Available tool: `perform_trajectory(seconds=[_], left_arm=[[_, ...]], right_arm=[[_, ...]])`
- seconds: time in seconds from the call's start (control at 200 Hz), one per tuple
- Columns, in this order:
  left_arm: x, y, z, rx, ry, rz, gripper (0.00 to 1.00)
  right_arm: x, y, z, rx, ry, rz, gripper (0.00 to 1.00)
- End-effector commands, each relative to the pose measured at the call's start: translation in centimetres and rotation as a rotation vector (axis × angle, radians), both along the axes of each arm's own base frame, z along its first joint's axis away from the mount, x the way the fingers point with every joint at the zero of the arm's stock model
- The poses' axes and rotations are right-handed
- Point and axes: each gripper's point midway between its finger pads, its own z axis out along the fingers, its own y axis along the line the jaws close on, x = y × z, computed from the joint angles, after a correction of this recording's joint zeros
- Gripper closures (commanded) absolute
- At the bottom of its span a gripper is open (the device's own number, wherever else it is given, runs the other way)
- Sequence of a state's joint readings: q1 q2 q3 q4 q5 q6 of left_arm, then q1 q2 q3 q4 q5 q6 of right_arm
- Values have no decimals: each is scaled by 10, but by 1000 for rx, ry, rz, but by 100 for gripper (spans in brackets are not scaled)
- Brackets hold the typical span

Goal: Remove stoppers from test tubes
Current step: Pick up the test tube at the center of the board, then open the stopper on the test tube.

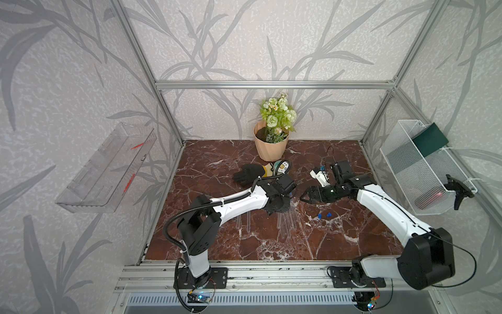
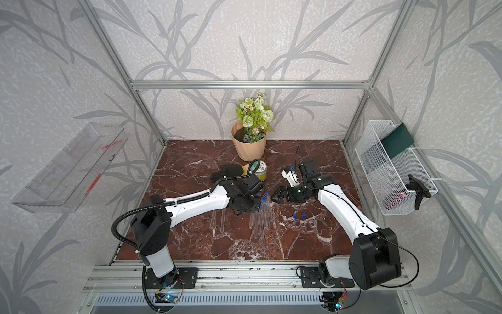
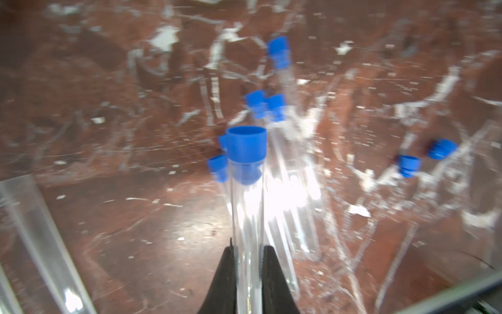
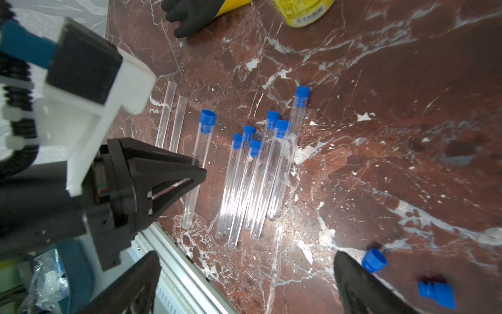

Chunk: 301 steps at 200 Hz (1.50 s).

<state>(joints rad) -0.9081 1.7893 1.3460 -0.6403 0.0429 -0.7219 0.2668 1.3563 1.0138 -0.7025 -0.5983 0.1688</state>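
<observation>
Currently the left tool [image 3: 248, 251] is clamped shut on one clear tube [image 3: 247, 214], gripping it about midway along its length. A blue stopper [image 3: 246, 144] plugs the tube's far end. In the right wrist view this held tube [image 4: 203, 146] lies just left of the main group and apart from it. It is lifted clear of the bench.

The main group [image 4: 252, 185] is six clear tubes near the middle of the bench. They lie side by side, touching or overlapping, with their rounded ends toward the near edge. Each has a blue stopper in its far end.

Left of the held tube lie two open tubes [image 4: 166, 114] with nothing in their mouths. They are parallel and just beside each other, and in both top views the left arm partly covers them.

Two loose stoppers [image 1: 320, 216] sit on the bench right of the group, near each other but not touching.

The right tool [image 4: 245, 254] has its jaws spread wide with nothing between them. It is to the right of the group with its tips pointing left, and both loose stoppers are well below its raised fingers.

Farther back are a black glove [image 1: 248, 174] and a round jar [image 1: 281, 166]. Behind them a flower pot [image 1: 270, 146] stands at the far wall.
</observation>
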Motion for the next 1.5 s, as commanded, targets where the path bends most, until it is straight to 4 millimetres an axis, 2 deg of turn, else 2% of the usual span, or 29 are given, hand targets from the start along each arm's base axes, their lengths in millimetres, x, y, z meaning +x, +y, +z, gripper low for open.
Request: perform_trajectory(seconds=[0.0, 0.2, 0.395, 0.74, 1.165, 1.5], left_arm=[[-7, -29, 15, -124, -11, -80, 90], [-23, -58, 27, -241, -22, -154, 90], [-28, -70, 35, -308, -24, -185, 90], [-30, -77, 42, -356, -37, -200, 90], [-33, -77, 45, -382, -44, -199, 90], [-34, -78, 46, -388, -47, -197, 91]], right_arm=[[4, 5, -2, 78, 30, -16, 1], [9, 10, -2, 145, 48, -20, 1], [10, 16, -5, 192, 56, -21, 1], [8, 14, -17, 176, 85, -24, 19], [19, 17, -17, 191, 73, -38, 43], [18, 17, -21, 195, 84, -41, 59]])
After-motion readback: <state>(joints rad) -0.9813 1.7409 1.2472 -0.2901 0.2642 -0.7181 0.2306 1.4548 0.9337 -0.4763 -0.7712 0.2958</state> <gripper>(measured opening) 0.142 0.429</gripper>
